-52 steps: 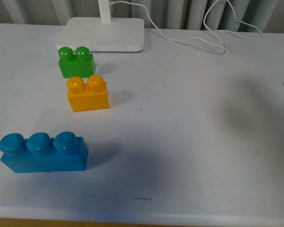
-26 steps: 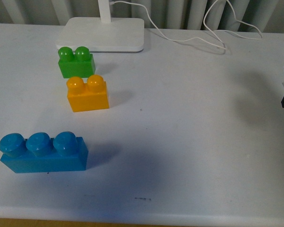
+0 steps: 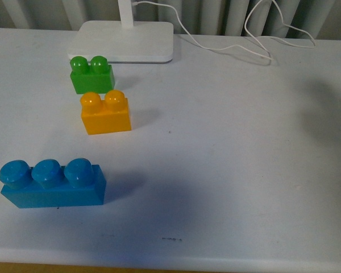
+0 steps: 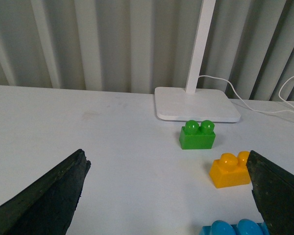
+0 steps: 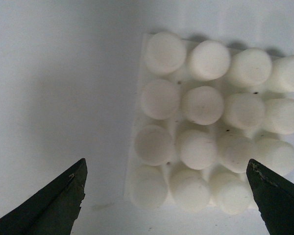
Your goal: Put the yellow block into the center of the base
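White tabletop (image 3: 227, 170), ribbed grey backdrop (image 4: 112, 44) behind.

Pos.: yellow block (image 3: 105, 112) is seen upright on the table, left of centre in front cam., just in front of green 2-stud brick (image 3: 91, 74). A narrow gap is judged between them. Blue 3-stud brick (image 3: 51, 182) lies nearer the robot, well apart. Only a corner of base is seen at the right edge of front cam. It is shown mainly under R wrist cam., flat on the table, nothing seated on it.

L gripper (image 4: 166, 157): jaws spread wide, nothing held. Yellow block is seen beside one finger (image 4: 279, 191), not between the two. R gripper (image 5: 166, 164): jaws likewise wide, empty, hung above the base.

Step in hand (judged): descent of R gripper to the base, L gripper still; no grasp made yet, block unlifted, task at its start.

For a clean pick:
- L gripper to be centred over the block.
- Fingers to be set on two opposite flat faces, below the studs. End faces are prob. safer, since the green brick stands just behind.
- Block to be kept level in carry.

For insertion:
- Block to be lined up w/ the middle studs of the grid, parallel to a row.
- Block then to be pressed straight down.
- Base may slide, so bracing by R gripper could be considered.

Count:
- yellow block x1
- green brick x1
- blue brick x1
- base x1, 16 studs (4x4)
- lamp stand (image 3: 122, 41) x1
- white cable (image 3: 266, 55) x1
- grippers x2
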Robot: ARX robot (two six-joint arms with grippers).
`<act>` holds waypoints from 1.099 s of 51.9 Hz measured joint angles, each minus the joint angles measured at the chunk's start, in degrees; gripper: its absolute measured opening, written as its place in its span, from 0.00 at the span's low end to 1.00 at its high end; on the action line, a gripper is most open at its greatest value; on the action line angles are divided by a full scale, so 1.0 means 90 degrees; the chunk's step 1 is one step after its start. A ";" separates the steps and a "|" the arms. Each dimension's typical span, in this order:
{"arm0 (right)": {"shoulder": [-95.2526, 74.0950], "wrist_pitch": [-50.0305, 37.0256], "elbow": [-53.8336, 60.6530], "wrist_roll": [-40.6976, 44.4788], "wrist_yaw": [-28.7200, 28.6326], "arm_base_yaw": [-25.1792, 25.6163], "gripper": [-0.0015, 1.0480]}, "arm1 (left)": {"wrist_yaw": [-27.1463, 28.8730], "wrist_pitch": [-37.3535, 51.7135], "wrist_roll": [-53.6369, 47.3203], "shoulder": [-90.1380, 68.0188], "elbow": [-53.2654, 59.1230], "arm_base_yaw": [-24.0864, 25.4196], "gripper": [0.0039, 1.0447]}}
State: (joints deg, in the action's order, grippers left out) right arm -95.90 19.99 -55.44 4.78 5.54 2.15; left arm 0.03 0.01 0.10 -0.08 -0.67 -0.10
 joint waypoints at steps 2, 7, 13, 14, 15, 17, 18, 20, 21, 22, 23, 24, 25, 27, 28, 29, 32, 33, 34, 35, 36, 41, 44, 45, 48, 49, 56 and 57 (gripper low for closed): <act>-0.0002 0.0002 -0.0029 0.0027 0.0002 0.0061 0.91 | 0.0000 0.0000 0.0000 0.0000 0.0000 0.0000 0.94; -0.0053 0.0085 -0.0112 0.0143 -0.0070 0.0214 0.91 | 0.0000 0.0000 0.0000 0.0000 0.0000 0.0000 0.94; -0.0189 0.0117 -0.0119 0.0272 -0.0112 0.0277 0.91 | 0.0000 0.0000 0.0000 0.0000 0.0000 0.0000 0.94; -0.0214 0.0104 -0.0119 0.0289 -0.0112 0.0287 0.91 | 0.0000 0.0000 0.0000 0.0000 0.0000 0.0000 0.94; -0.0233 0.0092 -0.0119 0.0306 -0.0102 0.0296 0.91 | 0.0000 0.0000 0.0000 0.0000 0.0000 0.0000 0.94; -0.0274 0.0056 -0.0119 0.0335 -0.0073 0.0318 0.91 | 0.0000 0.0000 0.0000 0.0000 0.0000 0.0000 0.94; -0.0296 0.0034 -0.0119 0.0352 -0.0056 0.0335 0.91 | 0.0000 0.0000 0.0000 0.0000 0.0000 0.0000 0.94; -0.0338 0.0012 -0.0119 0.0391 -0.0049 0.0386 0.91 | 0.0000 0.0000 0.0000 0.0000 0.0000 0.0000 0.94; -0.0352 0.0012 -0.0119 0.0403 -0.0046 0.0413 0.91 | 0.0000 0.0000 0.0000 0.0000 0.0000 0.0000 0.94; -0.0367 0.0010 -0.0119 0.0425 -0.0046 0.0440 0.91 | 0.0000 0.0000 0.0000 0.0000 0.0000 0.0000 0.94; -0.0386 0.0007 -0.0119 0.0435 -0.0041 0.0469 0.91 | 0.0000 0.0000 0.0000 0.0000 0.0000 0.0000 0.94; -0.0393 0.0005 -0.0119 0.0437 -0.0041 0.0481 0.91 | 0.0000 0.0000 0.0000 0.0000 0.0000 0.0000 0.94; -0.0410 0.0005 -0.0119 0.0447 -0.0044 0.0510 0.91 | 0.0000 0.0000 0.0000 0.0000 0.0000 0.0000 0.94; -0.0432 0.0005 -0.0119 0.0449 -0.0070 0.0556 0.91 | 0.0000 0.0000 -0.0002 0.0000 0.0000 0.0000 0.94; -0.0435 0.0005 -0.0119 0.0449 -0.0085 0.0571 0.91 | 0.0000 0.0000 0.0000 0.0000 0.0000 0.0000 0.94; -0.0442 0.0005 -0.0121 0.0449 -0.0109 0.0600 0.91 | 0.0000 0.0000 0.0000 0.0000 0.0000 0.0000 0.94; -0.0444 0.0005 -0.0143 0.0474 -0.0112 0.0663 0.91 | 0.0000 0.0000 0.0000 0.0000 0.0000 0.0000 0.94; -0.0444 0.0007 -0.0148 0.0478 -0.0109 0.0675 0.91 | 0.0000 0.0000 0.0000 0.0000 0.0000 0.0000 0.94; -0.0454 0.0007 -0.0170 0.0488 -0.0097 0.0695 0.91 | 0.0000 0.0000 0.0000 0.0000 0.0000 0.0000 0.94; -0.0454 0.0007 -0.0180 0.0495 -0.0092 0.0707 0.91 | 0.0000 0.0000 0.0000 0.0000 0.0000 0.0000 0.94; -0.0466 0.0007 -0.0204 0.0500 -0.0092 0.0729 0.91 | 0.0000 0.0000 0.0000 0.0000 0.0000 0.0000 0.94; -0.0508 0.0017 -0.0282 0.0525 -0.0092 0.0806 0.91 | 0.0002 0.0000 0.0000 0.0000 0.0000 0.0000 0.94; -0.0539 0.0036 -0.0333 0.0527 -0.0107 0.0848 0.91 | 0.0000 0.0000 0.0000 0.0000 0.0000 0.0000 0.94; -0.0549 0.0061 -0.0352 0.0525 -0.0143 0.0862 0.91 | 0.0000 0.0000 0.0000 0.0000 0.0000 0.0000 0.94; -0.0563 0.0073 -0.0391 0.0544 -0.0163 0.0911 0.91 | 0.0000 0.0000 0.0000 0.0000 0.0000 0.0000 0.94; -0.0573 0.0073 -0.0406 0.0544 -0.0163 0.0923 0.91 | 0.0000 0.0000 0.0000 0.0000 0.0000 0.0000 0.94; -0.0695 0.0070 -0.0483 0.0600 -0.0078 0.1003 0.91 | 0.0000 0.0000 0.0000 0.0000 0.0000 0.0000 0.94; -0.0707 0.0070 -0.0491 0.0605 -0.0080 0.1008 0.91 | 0.0000 0.0000 0.0000 0.0000 0.0000 0.0000 0.94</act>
State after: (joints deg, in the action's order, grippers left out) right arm -102.26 20.62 -59.86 10.22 4.82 11.22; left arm 0.03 0.01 0.10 -0.08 -0.67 -0.10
